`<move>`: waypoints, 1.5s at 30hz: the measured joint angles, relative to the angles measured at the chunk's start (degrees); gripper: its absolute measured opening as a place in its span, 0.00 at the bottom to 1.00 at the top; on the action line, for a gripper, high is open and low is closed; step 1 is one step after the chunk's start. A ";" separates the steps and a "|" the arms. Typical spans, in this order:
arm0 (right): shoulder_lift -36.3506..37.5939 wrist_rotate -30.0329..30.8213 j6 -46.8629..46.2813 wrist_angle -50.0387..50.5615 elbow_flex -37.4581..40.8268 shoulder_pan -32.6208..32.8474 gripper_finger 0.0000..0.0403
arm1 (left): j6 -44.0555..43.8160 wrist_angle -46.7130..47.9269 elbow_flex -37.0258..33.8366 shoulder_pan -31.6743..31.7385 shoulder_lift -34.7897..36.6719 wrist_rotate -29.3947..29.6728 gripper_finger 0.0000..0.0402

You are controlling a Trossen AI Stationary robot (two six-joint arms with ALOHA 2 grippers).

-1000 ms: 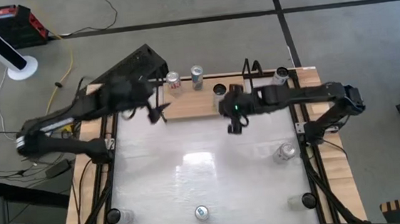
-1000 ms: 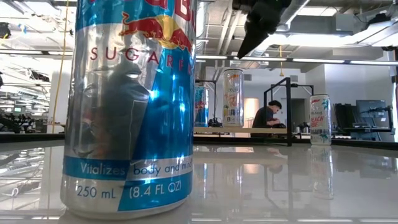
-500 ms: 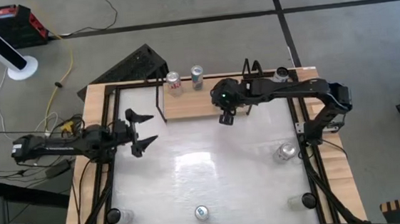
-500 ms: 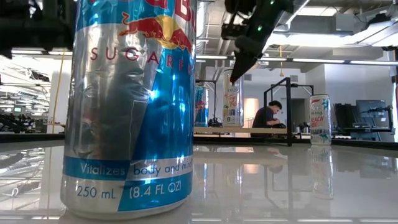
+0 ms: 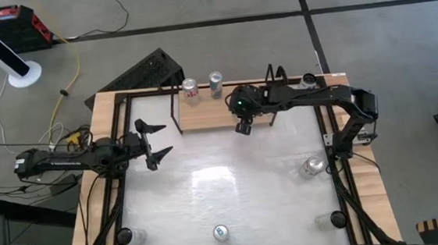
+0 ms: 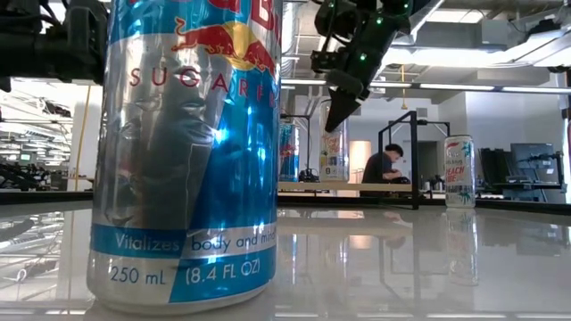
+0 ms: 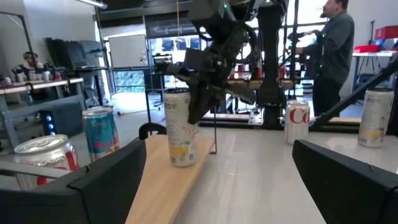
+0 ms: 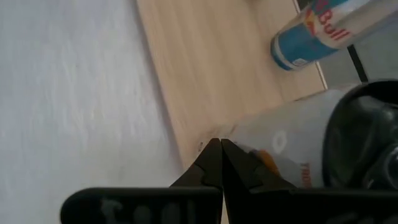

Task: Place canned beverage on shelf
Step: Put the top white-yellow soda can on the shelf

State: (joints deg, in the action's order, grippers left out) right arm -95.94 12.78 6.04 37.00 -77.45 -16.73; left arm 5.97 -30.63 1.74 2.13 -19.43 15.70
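Observation:
The shelf [image 5: 211, 115], a light-wood board in a black wire frame, stands at the table's far edge. It holds a red-and-silver can [image 5: 191, 91], a blue can [image 5: 216, 83] and a white can with yellow print [image 7: 180, 134]. My right gripper [image 5: 242, 128] is shut. It points down at the shelf's front edge, right beside the white can [image 8: 292, 149], which my wrist hides in the high view. My left gripper [image 5: 165, 138] is open and empty, level, over the table's left part. My right gripper's shut fingers [image 7: 198, 106] stand against the near side of the white can's body, slanting down from above. I cannot tell whether they touch it. The can stands upright on the shelf board [image 7: 168, 186].
Loose cans stand on the white table: one at the right [image 5: 312, 166], three along the near edge [image 5: 220, 232], and one at the far right corner [image 5: 307, 80]. The near-middle can fills the low view [image 6: 187, 152]. People show in the room beyond.
My left arm has swung back from the shelf's left end toward the table's left edge and then kept still, open. My right gripper, still shut, has gone toward the far edge and a little left, up to the white can on the shelf.

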 joint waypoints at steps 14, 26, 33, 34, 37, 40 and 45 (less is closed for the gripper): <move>0.00 0.59 1.97 -1.59 0.00 -4.49 0.05 | 0.03 -0.13 0.00 0.00 -0.01 -0.01 0.98; 0.01 0.46 2.16 -5.52 0.00 -6.73 0.05 | 0.03 -0.04 0.00 0.00 -0.01 -0.01 0.98; 0.04 -3.42 2.91 1.72 0.00 -5.64 0.05 | 0.23 -0.02 0.00 0.00 -0.01 -0.03 0.98; 0.04 -3.48 2.88 3.26 0.00 -5.39 0.05 | 0.38 -0.02 0.00 0.00 -0.01 -0.03 0.98; 0.04 -1.35 1.47 5.38 0.00 -5.01 0.05 | 0.47 0.00 0.00 0.00 -0.01 -0.04 0.98; 0.04 1.96 0.87 4.91 0.00 -5.06 0.05 | 0.42 -0.02 0.00 0.00 -0.01 -0.04 0.98; 0.04 4.72 0.88 4.60 0.00 -5.94 0.05 | 0.18 -0.02 0.00 0.00 -0.01 -0.04 0.98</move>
State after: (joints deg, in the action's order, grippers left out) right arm -95.90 17.50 6.92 41.60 -77.45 -22.67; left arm 6.15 -30.65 1.74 2.13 -19.44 15.66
